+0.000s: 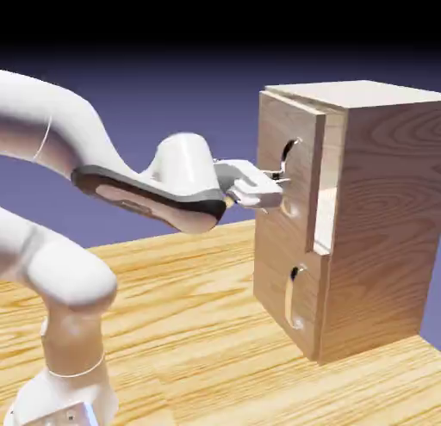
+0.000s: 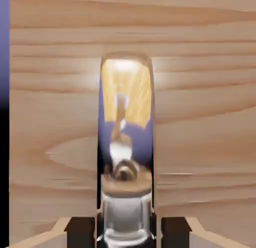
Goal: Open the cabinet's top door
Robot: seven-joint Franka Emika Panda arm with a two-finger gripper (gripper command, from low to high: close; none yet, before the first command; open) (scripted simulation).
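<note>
The cabinet (image 1: 379, 218) is a tall light-wood box on the exterior view's right. Its top door (image 1: 274, 127) stands slightly out from the cabinet's front, with a narrow gap showing along its inner edge. A thin curved metal handle (image 1: 291, 151) bows out from the door's flat face. My gripper (image 1: 277, 188) reaches in from the left and is shut on the lower part of that handle. In the hand view the shiny handle (image 2: 126, 116) runs up the middle over the door's wood (image 2: 200, 116), between my dark fingertips (image 2: 80, 232).
Below the top door sits a like lower panel (image 1: 274, 287) with its own curved handle (image 1: 297, 278). The cabinet stands on a wooden table (image 1: 189, 330). My arm's base (image 1: 69, 364) rises at the lower left.
</note>
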